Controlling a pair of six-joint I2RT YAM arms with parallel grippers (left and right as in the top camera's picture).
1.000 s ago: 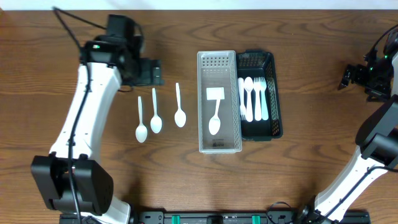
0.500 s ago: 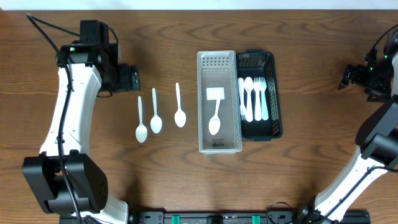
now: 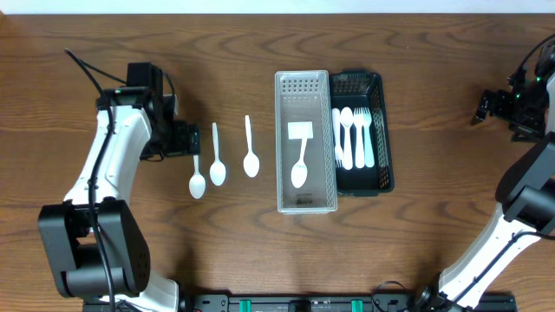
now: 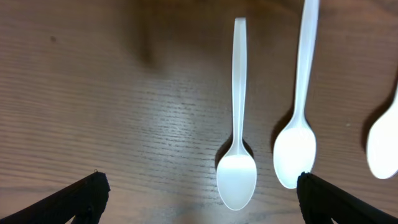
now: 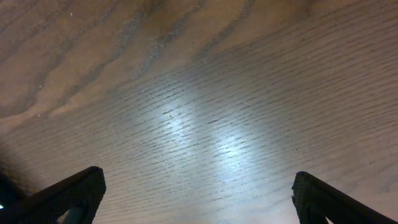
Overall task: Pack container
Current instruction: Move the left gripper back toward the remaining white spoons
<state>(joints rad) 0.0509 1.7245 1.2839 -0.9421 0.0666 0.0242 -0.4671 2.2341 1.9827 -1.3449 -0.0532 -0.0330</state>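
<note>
The overhead view looks straight down on the whole worktop (image 3: 434, 260). The left wrist view faces down, close over the loose spoons (image 4: 237, 177), which overhead also shows. The right wrist view sits close to wood grain.

Robot lab bench; arms (image 3: 108, 169) mounted at a wooden table (image 3: 434, 234).

three spoons (image 3: 217, 156) left of tray (image 3: 305, 206), basket (image 3: 387, 178) right.

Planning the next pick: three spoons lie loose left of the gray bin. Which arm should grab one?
Left. Its open left gripper hovers by the leftmost spoon, centered in its wrist view. The right gripper is far across the table, beyond the gray bin.
</note>
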